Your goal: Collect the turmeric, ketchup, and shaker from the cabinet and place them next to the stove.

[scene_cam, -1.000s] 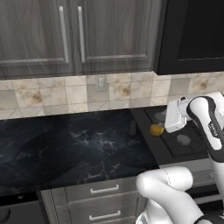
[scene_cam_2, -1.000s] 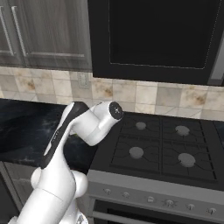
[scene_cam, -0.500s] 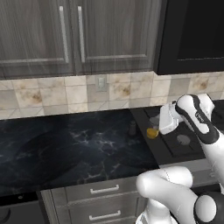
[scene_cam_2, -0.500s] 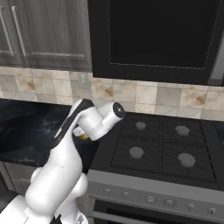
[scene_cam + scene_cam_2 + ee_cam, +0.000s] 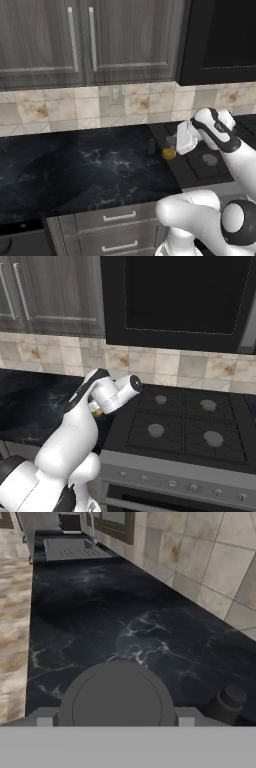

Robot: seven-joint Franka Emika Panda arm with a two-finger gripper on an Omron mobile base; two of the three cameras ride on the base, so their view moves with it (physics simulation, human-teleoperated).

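Gripper [image 5: 172, 148] sits at the stove's [image 5: 210, 165] left edge, pinching the turmeric jar [image 5: 169, 152] w/ fingers on both sides of its lid [image 5: 117, 699]. Shaker [image 5: 151, 146] stands on the counter [image 5: 90, 170] just left of the jar, near the stove, apart from it.

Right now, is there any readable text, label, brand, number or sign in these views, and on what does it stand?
None can be read.
The turmeric at the gripper: only its orange side shows, no lettering to make out.
The shaker on the counter: plain dark, no markings.
The stove knobs: too small and blurred for any marks.
The cabinet doors and the wall outlet: no writing visible.
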